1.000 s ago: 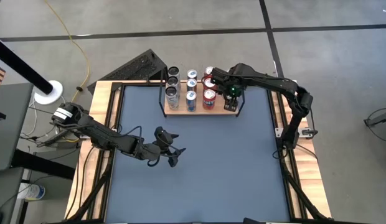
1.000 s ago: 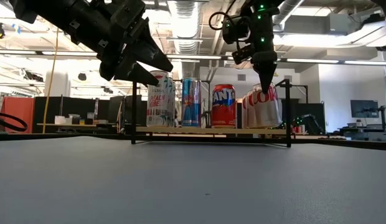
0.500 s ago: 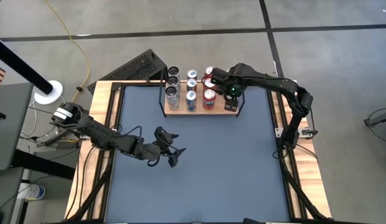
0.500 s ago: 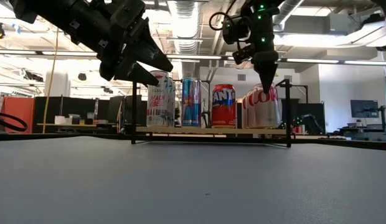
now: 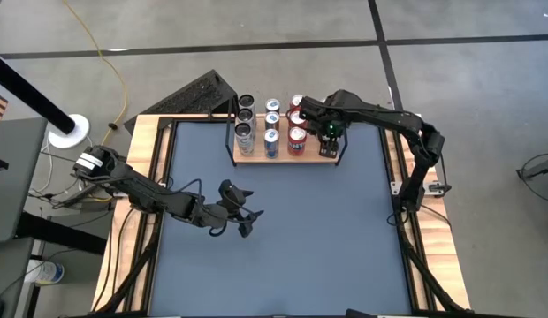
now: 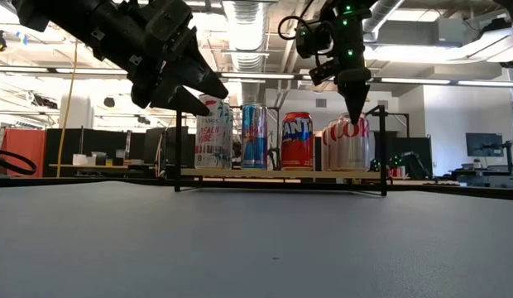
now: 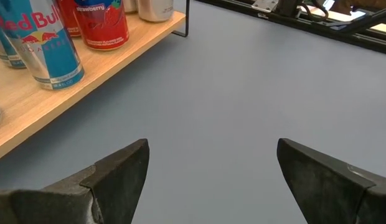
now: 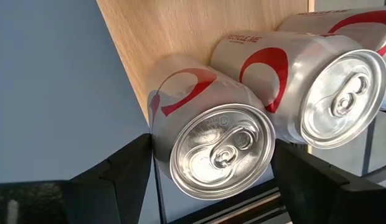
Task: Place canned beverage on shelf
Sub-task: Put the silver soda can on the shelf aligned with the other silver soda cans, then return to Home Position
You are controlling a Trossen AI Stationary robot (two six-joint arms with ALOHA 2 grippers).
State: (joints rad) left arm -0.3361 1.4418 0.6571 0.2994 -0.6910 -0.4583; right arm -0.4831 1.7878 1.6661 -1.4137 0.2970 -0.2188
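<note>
The shelf is a light-wood board with black wire uprights, standing at the table's far edge. Several cans stand on it in rows: white, blue and red. At its right end stands a silver can with red lettering, and my right gripper is right above it, closed on it. A second silver can stands just behind it. My left gripper hovers open over the middle-left of the table, holding nothing. My right gripper has the silver can between its two fingers, on opposite sides of the upper wall just below the rim. The fingers come from above, pointing steeply down. The can stands upright with its base on the shelf's right end.
The grey table surface lies bare in front of the shelf. A black wire upright stands close beside the held can. Wooden borders run along the table's left and right sides.
</note>
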